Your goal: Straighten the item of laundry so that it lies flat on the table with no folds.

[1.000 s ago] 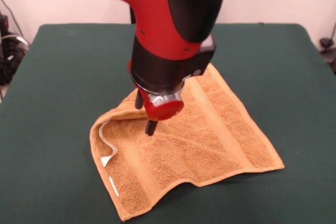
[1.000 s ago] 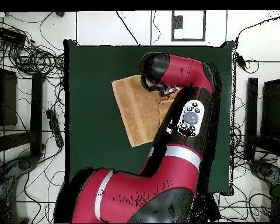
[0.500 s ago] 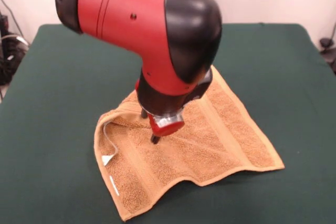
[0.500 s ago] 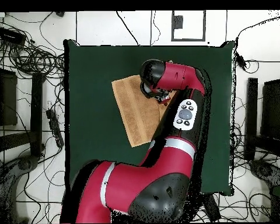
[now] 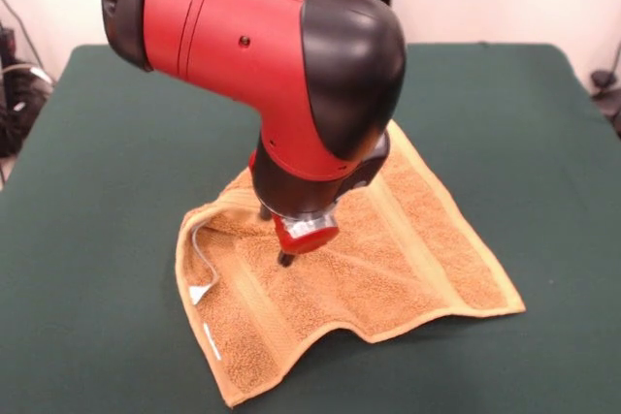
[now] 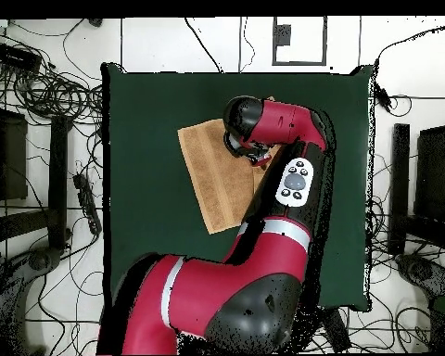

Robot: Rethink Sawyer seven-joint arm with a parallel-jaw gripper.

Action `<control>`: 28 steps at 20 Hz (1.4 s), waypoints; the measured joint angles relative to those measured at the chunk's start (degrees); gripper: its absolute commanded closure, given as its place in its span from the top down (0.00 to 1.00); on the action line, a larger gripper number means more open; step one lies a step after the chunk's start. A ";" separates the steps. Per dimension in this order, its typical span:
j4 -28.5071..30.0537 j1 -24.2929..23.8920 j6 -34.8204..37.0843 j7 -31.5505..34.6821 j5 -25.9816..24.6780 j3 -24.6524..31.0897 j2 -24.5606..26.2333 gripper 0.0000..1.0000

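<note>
From the front, my hand [image 5: 277,237] is down on the orange-tan towel [image 5: 388,249] near its left part, two dark fingertips showing below the red wrist piece, one touching the cloth, though I cannot tell whether they are spread or pinched; the towel lies on the dark green tabletop [image 5: 116,143] with its left edge curled up beside a white label [image 5: 199,294] (the near edge also lifts in a low ripple). From overhead, my arm [image 6: 282,185] covers the towel's right side and leaves the hand partly in view, and the towel [image 6: 212,181] sits toward the middle of the tabletop [image 6: 143,139], slightly askew.
</note>
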 measured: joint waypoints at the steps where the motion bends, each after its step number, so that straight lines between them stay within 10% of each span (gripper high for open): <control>1: 0.00 0.00 0.00 0.00 0.00 0.00 0.01 1.00; 28: 0.81 0.36 11.89 0.00 -1.97 -1.18 -8.14 1.00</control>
